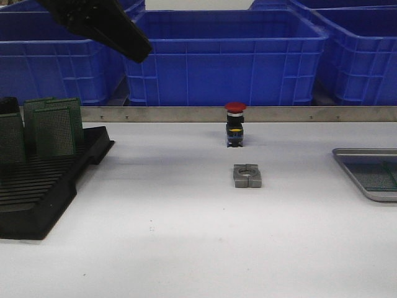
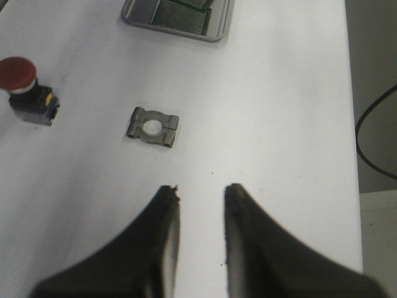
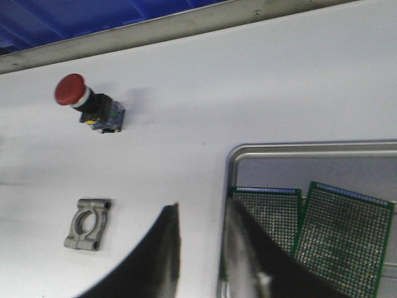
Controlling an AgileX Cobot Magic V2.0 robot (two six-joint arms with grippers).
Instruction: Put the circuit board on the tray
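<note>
The silver-grey tray [image 1: 347, 154] lies at the table's right edge. In the right wrist view its rim [image 3: 310, 148] surrounds two green circuit boards [image 3: 268, 210] [image 3: 344, 239] lying flat inside. More green boards [image 1: 56, 127] stand upright in the black slotted rack [image 1: 37, 192] at the left. My right gripper [image 3: 201, 210] is open and empty, hovering over the tray's near-left rim. My left gripper [image 2: 200, 189] is open and empty above bare table; in the front view it [image 1: 138, 49] is raised high at the upper left. The tray also shows in the left wrist view [image 2: 133, 18].
A red push button [image 1: 235, 124] stands mid-table, with a grey metal clamp block [image 1: 247, 176] just in front of it. Blue crates [image 1: 223, 56] line the back behind a metal strip. A black cable [image 2: 372, 133] runs off the table's edge.
</note>
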